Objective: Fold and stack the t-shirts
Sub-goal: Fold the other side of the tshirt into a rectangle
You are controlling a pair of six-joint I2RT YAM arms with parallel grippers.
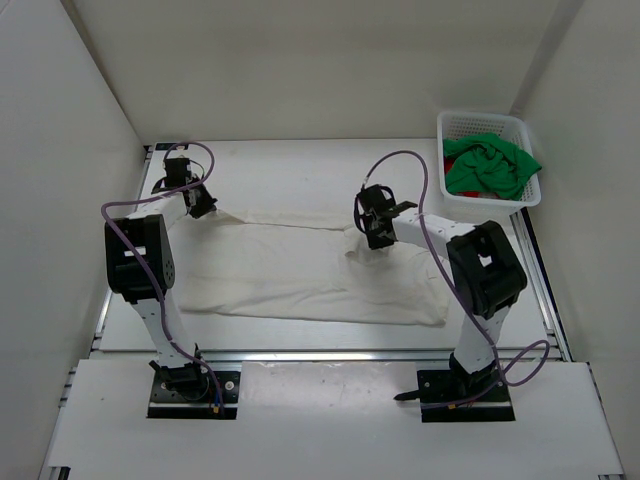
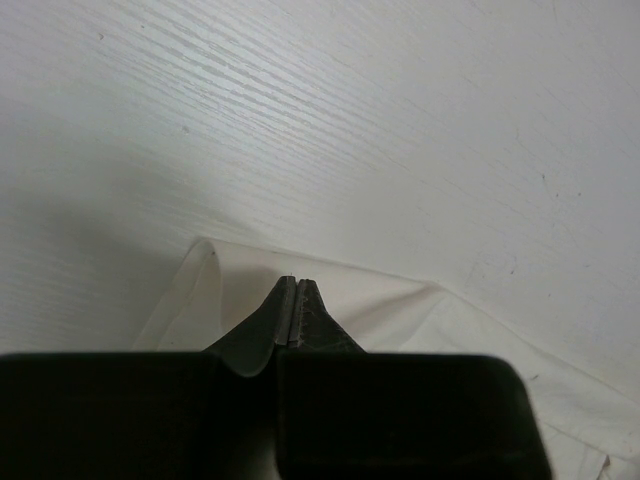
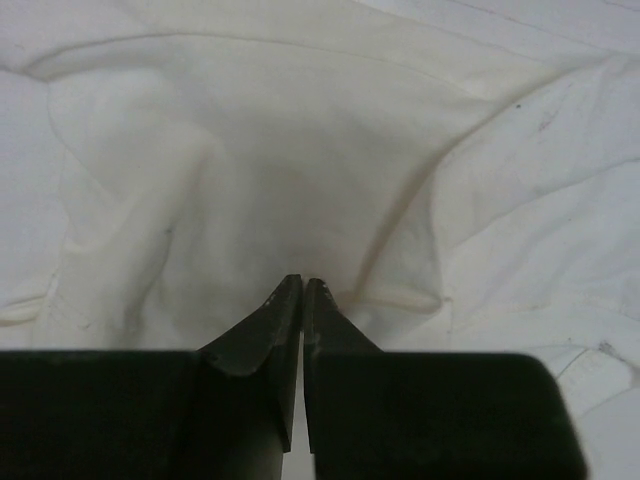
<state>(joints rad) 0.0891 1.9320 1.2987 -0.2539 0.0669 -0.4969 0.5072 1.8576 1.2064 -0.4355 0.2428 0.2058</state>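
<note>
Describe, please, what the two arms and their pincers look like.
Both arms have white links joined by bulky black joint housings, on black base plates. The left arm and right arm each carry a looping purple cable. The left pincer and right pincer have dark, tapered fingers.

Cloth of white t-shirt (image 1: pixel 300 275) soft, matt, creased. Table (image 2: pixel 350 120) white, matt, fine wood-like grain, a few dark specks. At far right corner, basket (image 1: pixel 455 125) of white plastic mesh; right gripper's fingers (image 3: pixel 255 340) dark, matt.
</note>
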